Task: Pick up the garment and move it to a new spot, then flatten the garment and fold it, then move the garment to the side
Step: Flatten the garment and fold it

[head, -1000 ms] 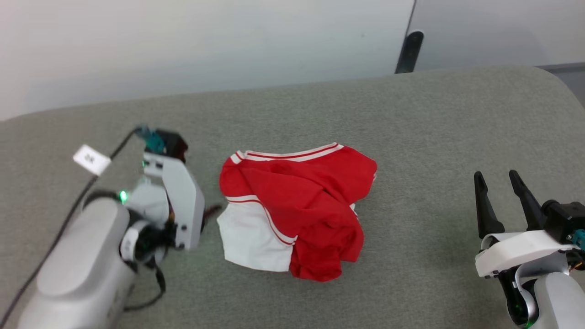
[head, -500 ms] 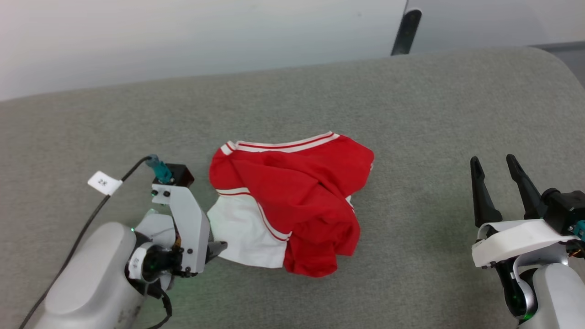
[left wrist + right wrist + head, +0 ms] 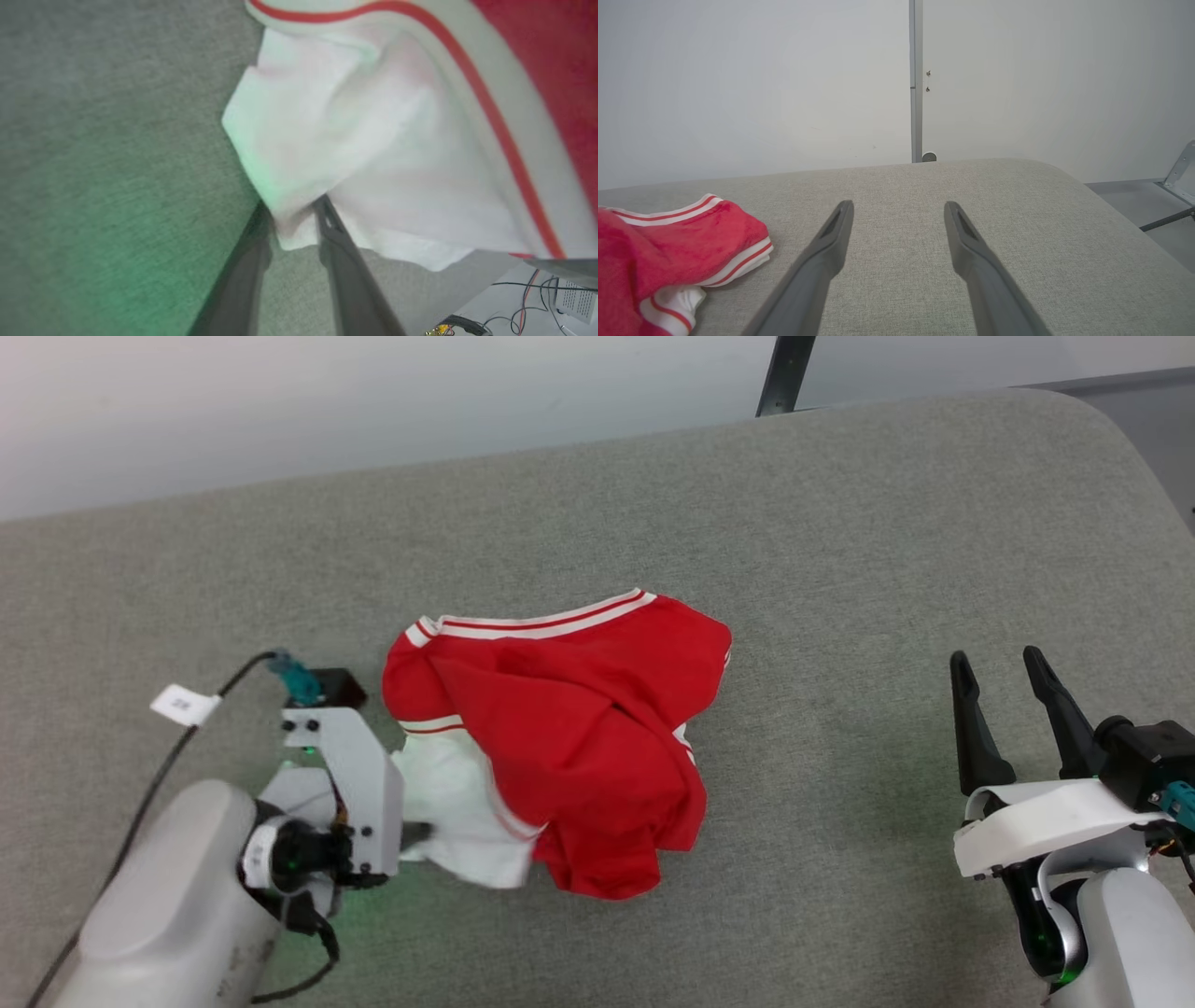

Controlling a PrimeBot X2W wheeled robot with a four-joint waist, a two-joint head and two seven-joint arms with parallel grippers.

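The garment (image 3: 560, 747), a red shirt with white sleeves and red-striped trim, lies crumpled in the middle of the grey padded surface (image 3: 840, 523). My left gripper (image 3: 415, 831) reaches in from the left at its white sleeve. In the left wrist view the two fingers of the left gripper (image 3: 292, 207) close on the edge of the garment's (image 3: 373, 140) white sleeve, with cloth pinched between them. My right gripper (image 3: 994, 667) stands open well to the right, apart from the cloth. The right wrist view shows the right gripper (image 3: 899, 207) with nothing between its fingers and the garment (image 3: 668, 242) at the far left.
The padded surface curves down at its right edge (image 3: 1148, 457) and meets a pale wall at the back. A dark upright pole (image 3: 784, 373) stands behind it. A cable with a white tag (image 3: 182, 705) trails from my left wrist.
The head camera has shifted, so the scene sits higher and further left. My left gripper moved onto the white sleeve and closed on it, bunching the sleeve. The right gripper stays open in place.
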